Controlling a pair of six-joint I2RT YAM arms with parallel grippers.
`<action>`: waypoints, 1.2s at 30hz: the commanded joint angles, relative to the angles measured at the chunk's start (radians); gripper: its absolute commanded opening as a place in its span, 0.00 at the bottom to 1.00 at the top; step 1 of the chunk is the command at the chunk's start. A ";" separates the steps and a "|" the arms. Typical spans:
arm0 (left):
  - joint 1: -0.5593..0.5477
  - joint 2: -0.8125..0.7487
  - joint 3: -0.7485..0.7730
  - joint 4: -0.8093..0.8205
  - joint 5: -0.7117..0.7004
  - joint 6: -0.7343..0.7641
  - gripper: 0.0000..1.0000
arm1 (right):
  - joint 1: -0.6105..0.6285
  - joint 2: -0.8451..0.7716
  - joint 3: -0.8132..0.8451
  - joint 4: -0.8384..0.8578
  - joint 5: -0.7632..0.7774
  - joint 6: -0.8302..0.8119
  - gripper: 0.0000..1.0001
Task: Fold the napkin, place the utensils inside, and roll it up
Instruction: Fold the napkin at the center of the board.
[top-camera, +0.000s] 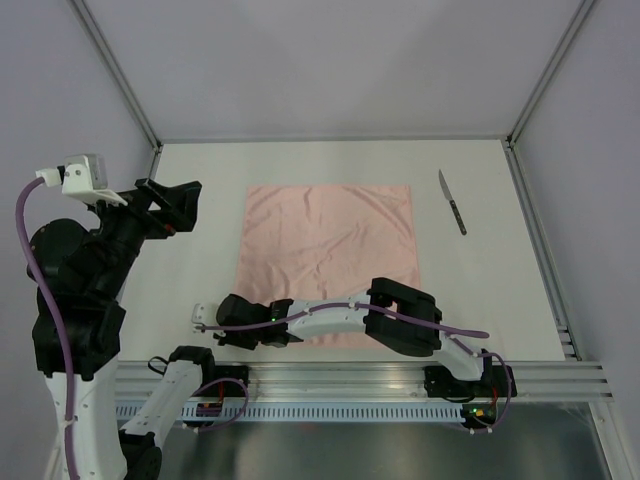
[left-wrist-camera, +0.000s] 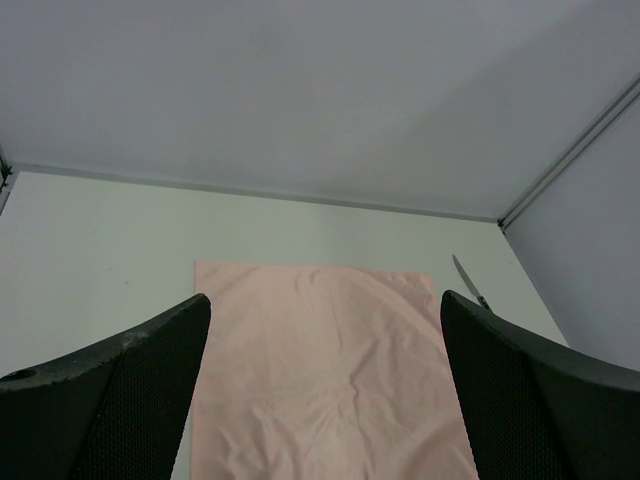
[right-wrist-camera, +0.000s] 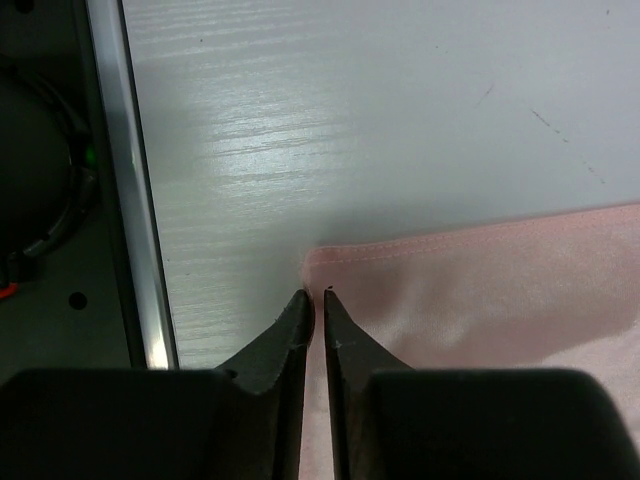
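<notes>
Pinching with the right fingers (right-wrist-camera: 296, 335), tips drawn to a bare slit astride the near hem of the napkin (right-wrist-camera: 480, 280), just right of its near-left corner; by the look, grasping the cloth there rather than merely touching it. Holding the left fingers (left-wrist-camera: 120, 400) spread wide and empty, raised over the left side of the desk (top-camera: 500, 290) and aimed across the napkin toward the far edge. Lying flat and unfolded in the middle of the desk, near hem close to the near edge, sides roughly parallel to the desk's edges; close to square, so no real long axis, only light wrinkles. Out toward the far-right corner, well apart from the cloth, seeing just one utensil, a knife (top-camera: 452, 202): long axis running far to near on a slight slant, blade toward the far edge, handle toward the near-right. Judging progress as barely begun: no fold made, nothing laid inside, no roll. Left to do: carry this corner over for the fold, fetch the knife onto the cloth, then roll the whole.
</notes>
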 joint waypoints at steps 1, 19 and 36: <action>0.003 0.007 -0.012 -0.004 0.003 -0.012 1.00 | -0.002 0.018 0.052 -0.018 0.031 -0.009 0.16; 0.003 0.050 -0.083 0.094 0.061 -0.035 0.99 | -0.126 -0.224 0.041 -0.107 0.075 0.025 0.03; 0.003 0.165 -0.210 0.275 0.184 -0.094 0.97 | -0.506 -0.479 -0.177 -0.114 0.136 0.015 0.00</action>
